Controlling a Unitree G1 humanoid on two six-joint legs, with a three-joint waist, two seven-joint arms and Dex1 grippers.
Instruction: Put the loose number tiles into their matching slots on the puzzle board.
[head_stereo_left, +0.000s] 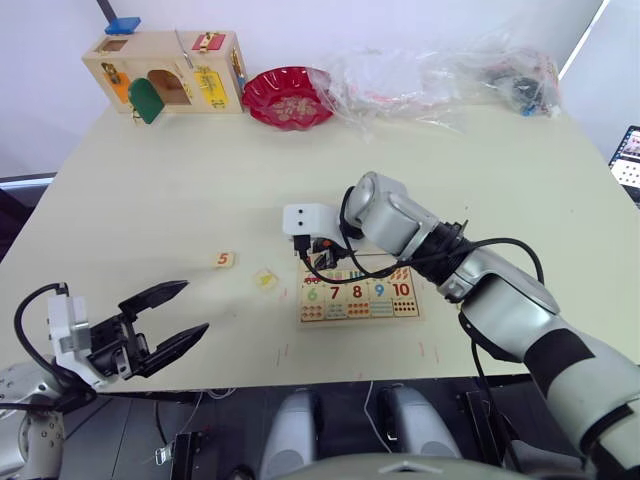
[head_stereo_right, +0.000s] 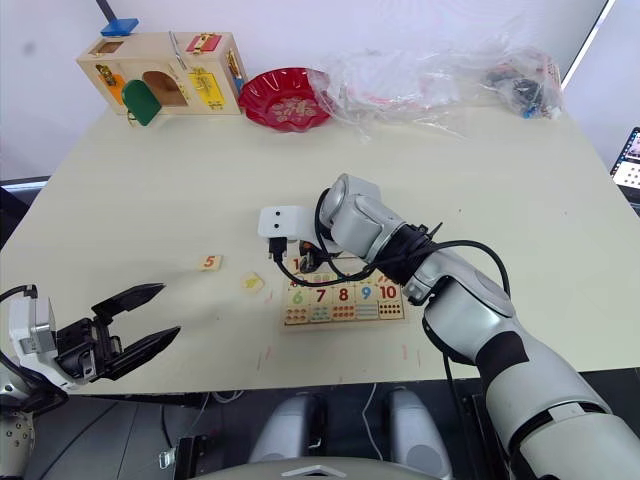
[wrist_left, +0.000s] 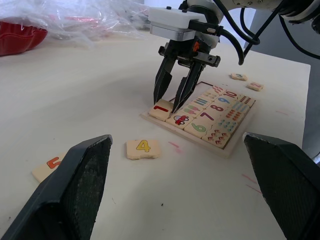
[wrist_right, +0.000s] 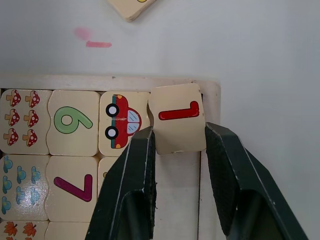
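1. In the right wrist view, the right gripper (wrist_right: 179, 145) has its fingers a tile's width apart beside tile 1 (wrist_right: 177, 124), which sits slightly askew in the corner slot of the board (wrist_right: 212, 90) next to the car square; a firm grip cannot be told.
2. In the left wrist view, two more tiles (wrist_left: 247, 81) lie beyond the board.
3. Tile 5 (head_stereo_left: 224, 259) and tile 4 (head_stereo_left: 265, 279) lie loose on the table (head_stereo_left: 200, 190), left of the board.
4. The left gripper (head_stereo_left: 168, 316) hangs wide open and empty near the table's front edge.

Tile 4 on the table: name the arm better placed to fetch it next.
Left. The left hand hangs open beside the 4 tile, while the right hand is at the puzzle board with the 1 tile.
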